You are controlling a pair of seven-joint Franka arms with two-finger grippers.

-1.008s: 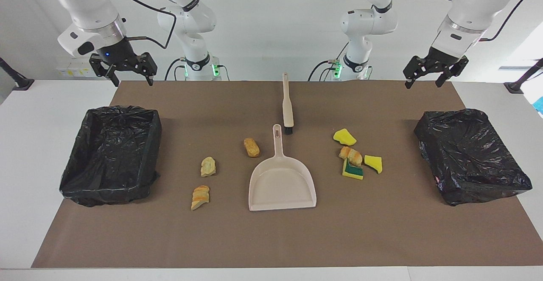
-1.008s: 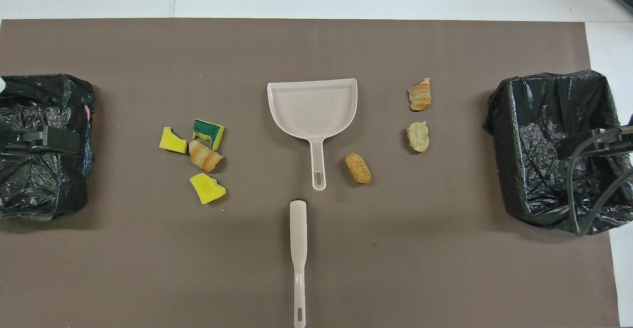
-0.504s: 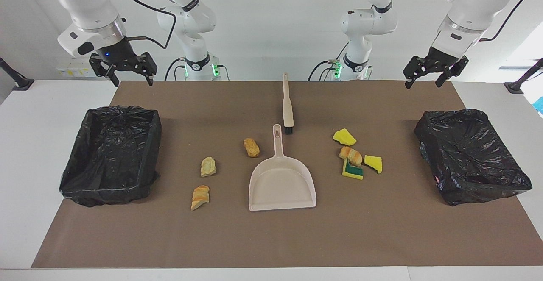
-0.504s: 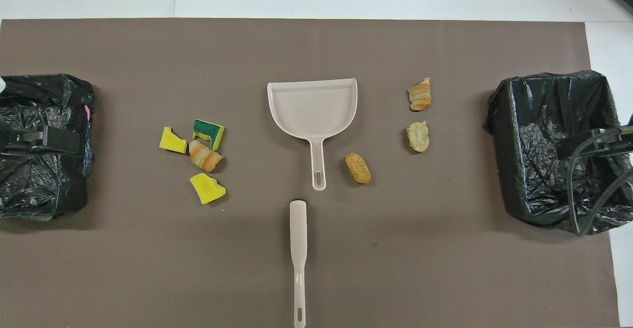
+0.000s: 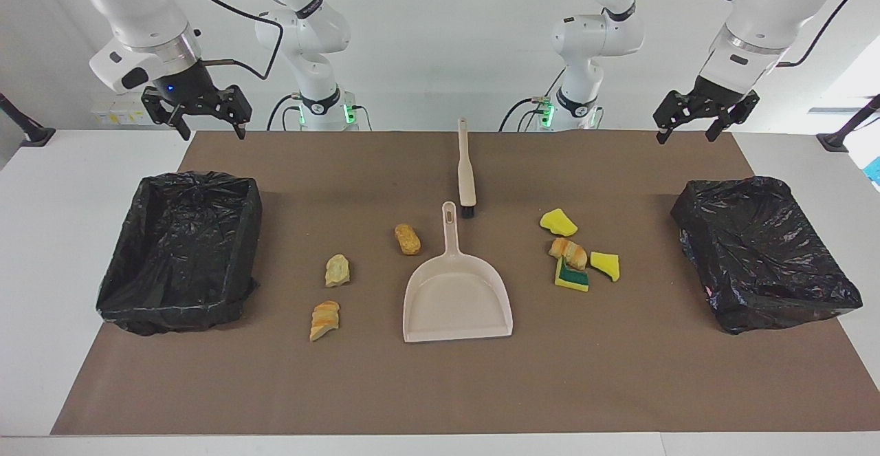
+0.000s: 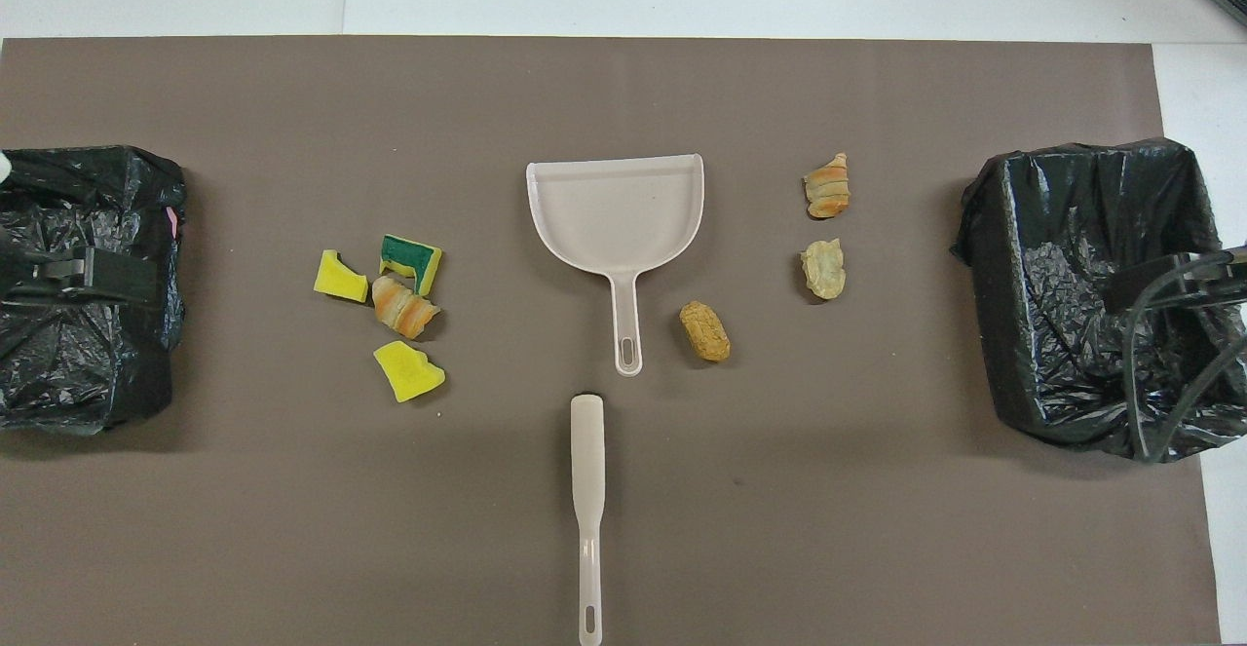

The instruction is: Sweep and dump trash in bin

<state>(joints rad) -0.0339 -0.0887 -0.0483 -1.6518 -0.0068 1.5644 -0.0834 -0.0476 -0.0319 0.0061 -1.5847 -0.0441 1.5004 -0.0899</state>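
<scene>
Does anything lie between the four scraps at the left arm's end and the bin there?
Nothing visible does. Bare mat separates the scrap cluster from that bin. The left claw hangs up in the air, holding nothing.

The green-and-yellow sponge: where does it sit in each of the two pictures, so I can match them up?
Facing view: the green-and-yellow sponge lies right of centre, touching a tan bread-like lump.
Overhead view: the same sponge lies left of centre, beside that lump.
Shared landmark: the beige dustpan at the table's middle; the sponge lies toward the left arm's end from it.
</scene>
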